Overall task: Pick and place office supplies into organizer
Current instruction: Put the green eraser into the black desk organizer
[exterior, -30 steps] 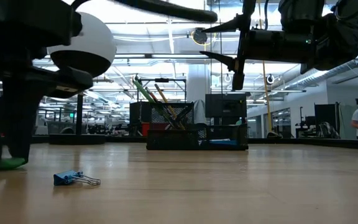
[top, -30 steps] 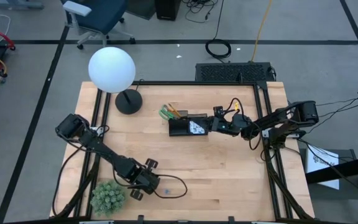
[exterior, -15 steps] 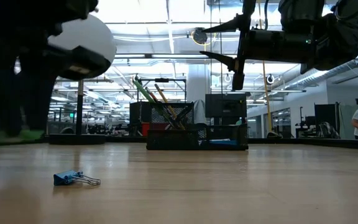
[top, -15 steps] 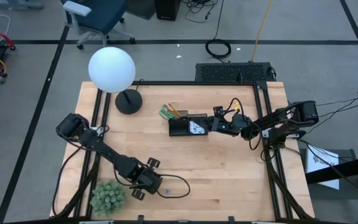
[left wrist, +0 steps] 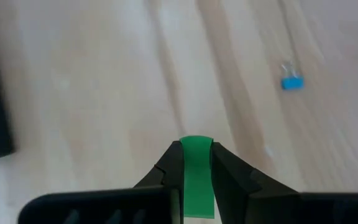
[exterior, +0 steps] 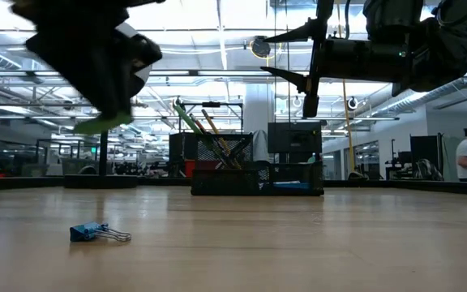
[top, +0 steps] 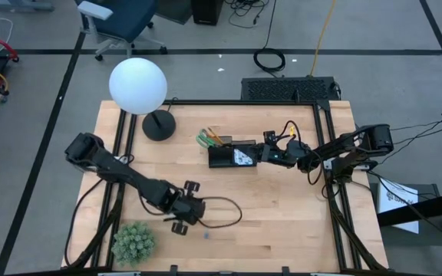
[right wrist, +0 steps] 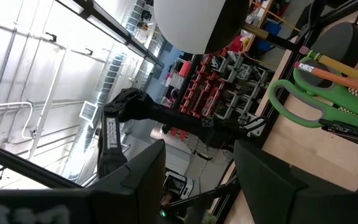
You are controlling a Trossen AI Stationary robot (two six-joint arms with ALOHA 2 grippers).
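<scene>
My left gripper (top: 193, 214) hangs above the table's near middle, shut on a small green eraser (left wrist: 196, 177), which shows in the low view as a green sliver (exterior: 104, 123) under the dark fingers. A tiny blue clip (top: 206, 234) lies on the wood close by. The black organizer (top: 225, 158) stands at mid-table, with green-handled scissors (right wrist: 316, 102) and orange pencils (right wrist: 337, 67) upright in its far-left corner. My right gripper (exterior: 305, 58) stands open above the organizer's right end, holding nothing. My left gripper pinches the green eraser by its two flat sides (left wrist: 197, 163) between its two fingers. The fingers (left wrist: 229, 171) slant steeply down from above. The eraser's end reaches just past the fingertips, and the eraser is lifted clear of the table.
A white globe lamp (top: 137, 86) on a round black base (top: 158, 125) stands at the far left. A fuzzy green plant ball (top: 133, 243) sits at the near left corner. A black cable loop (top: 227, 212) trails beside my left gripper. People show in the room beyond.
My left gripper has risen from the table with the green eraser, which is now lifted clear, and has gone toward the table's right and a little toward the far edge. The blue clip has stayed where it was.
</scene>
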